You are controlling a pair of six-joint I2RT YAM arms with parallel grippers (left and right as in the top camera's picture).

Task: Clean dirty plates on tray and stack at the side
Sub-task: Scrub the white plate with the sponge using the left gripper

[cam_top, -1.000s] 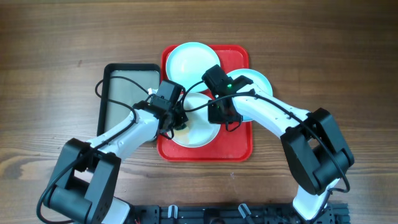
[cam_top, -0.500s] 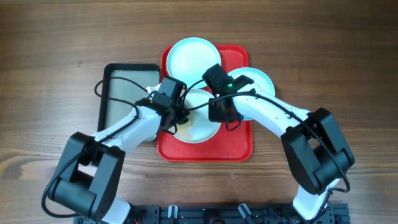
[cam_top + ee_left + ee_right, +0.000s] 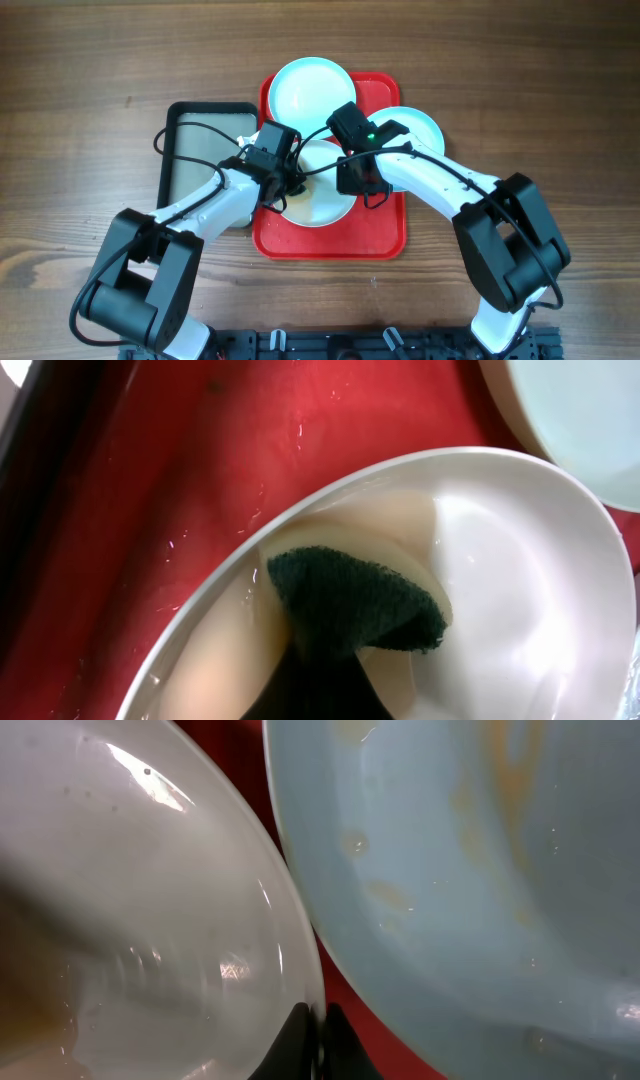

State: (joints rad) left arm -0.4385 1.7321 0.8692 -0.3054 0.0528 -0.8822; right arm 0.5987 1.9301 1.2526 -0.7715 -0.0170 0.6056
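The white plate lies in the middle of the red tray, which sits on the wooden surface. The left gripper is clamped on a sponge pressed into that plate. The right gripper pinches the plate's rim. One mint plate rests at the tray's far end, and a second mint plate overhangs its right edge.

You have the right gripper clamped on the rim of the white plate, a dark fingertip on either side of the edge. The pale aqua plate lies just beside it, marked with yellowish smears. The red tray shows between their rims.
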